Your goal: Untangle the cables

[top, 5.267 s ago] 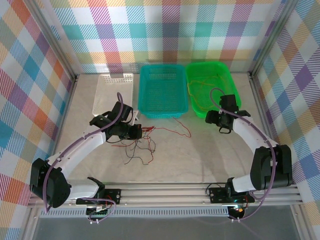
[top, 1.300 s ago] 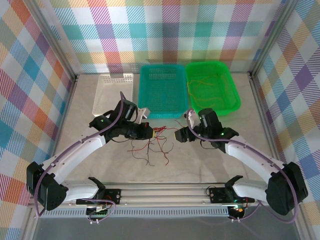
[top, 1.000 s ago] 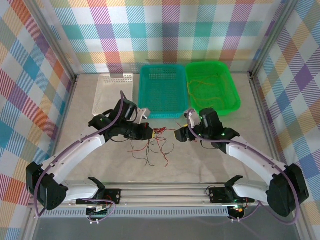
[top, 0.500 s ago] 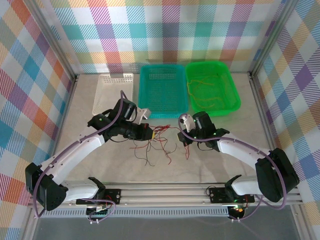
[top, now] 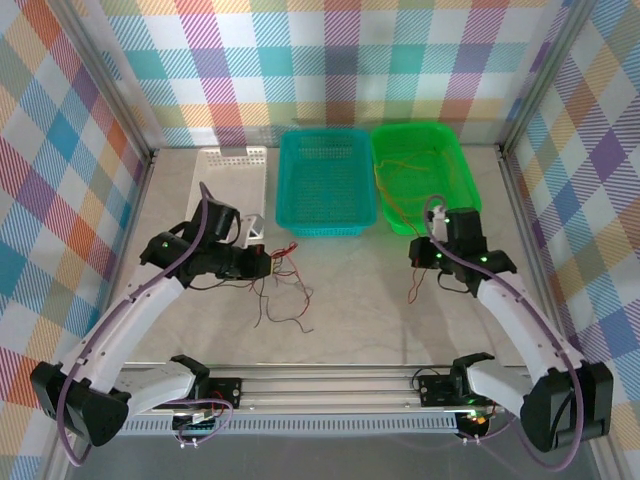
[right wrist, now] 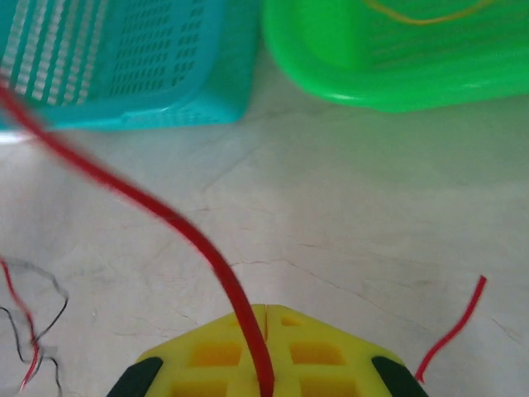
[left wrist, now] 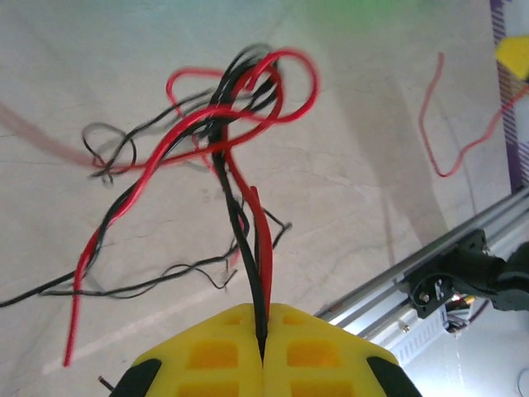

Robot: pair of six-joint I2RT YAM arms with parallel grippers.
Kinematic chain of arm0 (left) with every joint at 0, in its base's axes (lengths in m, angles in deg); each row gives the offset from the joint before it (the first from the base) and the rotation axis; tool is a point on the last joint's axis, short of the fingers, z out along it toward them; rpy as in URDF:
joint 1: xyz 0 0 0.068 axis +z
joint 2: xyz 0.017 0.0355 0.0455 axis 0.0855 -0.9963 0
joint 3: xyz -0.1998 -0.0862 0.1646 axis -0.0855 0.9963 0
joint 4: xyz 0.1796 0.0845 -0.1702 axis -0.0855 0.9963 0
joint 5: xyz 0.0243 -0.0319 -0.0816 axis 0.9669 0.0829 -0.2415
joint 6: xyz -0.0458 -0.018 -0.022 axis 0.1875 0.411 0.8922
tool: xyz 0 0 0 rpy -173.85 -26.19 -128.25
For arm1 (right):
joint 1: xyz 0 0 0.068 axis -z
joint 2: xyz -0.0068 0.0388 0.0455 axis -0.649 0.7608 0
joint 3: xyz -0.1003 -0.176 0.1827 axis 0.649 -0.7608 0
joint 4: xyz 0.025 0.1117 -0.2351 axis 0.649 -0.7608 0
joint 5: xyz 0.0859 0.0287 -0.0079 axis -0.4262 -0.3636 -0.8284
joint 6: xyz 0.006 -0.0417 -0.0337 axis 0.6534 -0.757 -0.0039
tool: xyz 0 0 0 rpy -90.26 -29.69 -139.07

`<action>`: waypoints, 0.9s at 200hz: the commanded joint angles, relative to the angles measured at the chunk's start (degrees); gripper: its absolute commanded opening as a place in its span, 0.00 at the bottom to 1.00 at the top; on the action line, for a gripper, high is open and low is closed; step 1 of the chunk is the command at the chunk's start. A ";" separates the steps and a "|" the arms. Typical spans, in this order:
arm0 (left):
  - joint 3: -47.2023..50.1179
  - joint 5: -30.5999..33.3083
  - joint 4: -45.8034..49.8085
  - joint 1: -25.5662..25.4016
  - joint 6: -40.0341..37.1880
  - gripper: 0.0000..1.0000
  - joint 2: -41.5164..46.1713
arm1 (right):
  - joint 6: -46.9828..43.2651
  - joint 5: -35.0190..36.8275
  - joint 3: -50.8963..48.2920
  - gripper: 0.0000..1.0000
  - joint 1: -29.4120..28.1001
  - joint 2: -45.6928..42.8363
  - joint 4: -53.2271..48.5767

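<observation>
Tabletop (left wrist: pixel 355 174): left gripper (left wrist: pixel 263 313) tight on cables (left wrist: pixel 221 132)

Right tool (right wrist: pixel 264 313) pinching red cable (right wrist: pixel 165 217), teal basket (right wrist: pixel 124 62) behind.

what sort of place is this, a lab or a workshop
Most likely a robot lab test cell: checked panels wall in a small tabletop, a left arm and right arm are bolted to an aluminium rail, and a teal basket, green basket and white basket sit at the back.

On the pale bench (top: pixel 350 325) three baskets stand in one row: white basket (top: pixel 228 182), teal basket (top: pixel 328 190), green basket (top: pixel 463 182).
</observation>
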 commanded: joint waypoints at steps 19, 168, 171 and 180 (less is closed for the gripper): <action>2.20 -1.40 1.40 0.88 -0.33 0.00 1.37 | 4.20 -7.68 5.85 0.00 2.89 -5.82 -6.58; 10.10 -4.37 -15.28 -4.29 -1.76 0.00 5.35 | 8.48 -8.43 48.32 0.00 -11.61 37.24 5.90; 10.32 -4.19 -15.46 -4.29 -1.78 0.00 5.48 | 8.58 -7.96 49.22 0.00 -11.69 38.49 5.77; 10.78 -3.96 -15.74 -4.30 -1.80 0.00 6.05 | 8.76 -7.61 51.69 0.00 -11.79 42.15 5.90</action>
